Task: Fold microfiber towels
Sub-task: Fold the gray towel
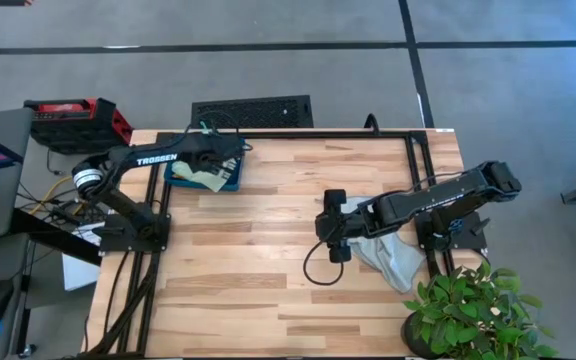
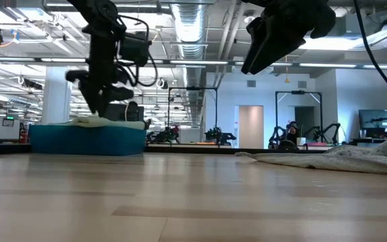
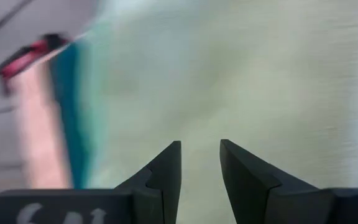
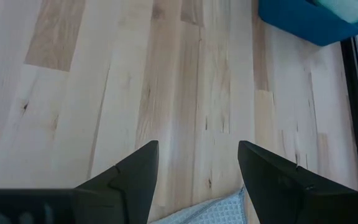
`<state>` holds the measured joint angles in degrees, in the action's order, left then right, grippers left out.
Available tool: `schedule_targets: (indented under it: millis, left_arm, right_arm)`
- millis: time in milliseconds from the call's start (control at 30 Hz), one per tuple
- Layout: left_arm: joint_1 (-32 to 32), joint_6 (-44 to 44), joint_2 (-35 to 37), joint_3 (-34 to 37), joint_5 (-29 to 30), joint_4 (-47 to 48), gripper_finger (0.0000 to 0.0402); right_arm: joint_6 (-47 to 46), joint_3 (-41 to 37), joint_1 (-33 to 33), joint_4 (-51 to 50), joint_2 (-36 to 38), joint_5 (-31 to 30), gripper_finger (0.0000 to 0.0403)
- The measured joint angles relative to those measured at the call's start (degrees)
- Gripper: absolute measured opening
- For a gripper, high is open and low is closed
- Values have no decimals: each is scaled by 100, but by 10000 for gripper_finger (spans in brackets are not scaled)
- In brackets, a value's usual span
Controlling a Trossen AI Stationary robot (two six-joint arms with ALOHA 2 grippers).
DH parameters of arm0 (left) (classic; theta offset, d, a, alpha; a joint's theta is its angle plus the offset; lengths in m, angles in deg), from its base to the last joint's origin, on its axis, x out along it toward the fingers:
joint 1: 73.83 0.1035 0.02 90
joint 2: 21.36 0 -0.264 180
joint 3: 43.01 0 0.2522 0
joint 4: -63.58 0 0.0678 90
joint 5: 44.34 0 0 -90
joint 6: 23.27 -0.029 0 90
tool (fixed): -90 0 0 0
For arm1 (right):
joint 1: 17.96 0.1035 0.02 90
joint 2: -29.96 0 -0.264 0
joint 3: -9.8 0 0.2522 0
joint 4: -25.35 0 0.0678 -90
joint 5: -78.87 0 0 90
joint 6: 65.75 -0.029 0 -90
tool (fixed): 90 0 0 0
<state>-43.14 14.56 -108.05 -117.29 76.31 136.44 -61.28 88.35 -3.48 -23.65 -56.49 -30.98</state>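
left pincer (image 3: 200, 163) slightly spread over green towel (image 1: 206, 176) | right pincer (image 4: 197, 163) spread; grey towel (image 1: 393, 255) beneath

A robotics lab in an open industrial hall; exposed silver ducting (image 2: 192, 27) and strip lights run overhead; further robot arm rigs (image 2: 215, 133) stand behind on black frames; the butcher-block table (image 1: 268, 250) sits on grey concrete floor (image 1: 268, 20).
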Motion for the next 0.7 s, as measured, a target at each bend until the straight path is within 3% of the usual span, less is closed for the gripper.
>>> schedule_targets:
  millis: [167,400,700]
  left_arm:
    - [41,-534,-277,108,-186,-1007,103]
    - [265,-766,-925,115,-467,-1501,103]
    - [400,-583,-1043,19,377,-1517,103]
  right_arm:
    - [-4,0,0,34,0,0,244]
    - [-4,0,0,28,0,0,244]
    - [-5,0,0,-47,0,-14,244]
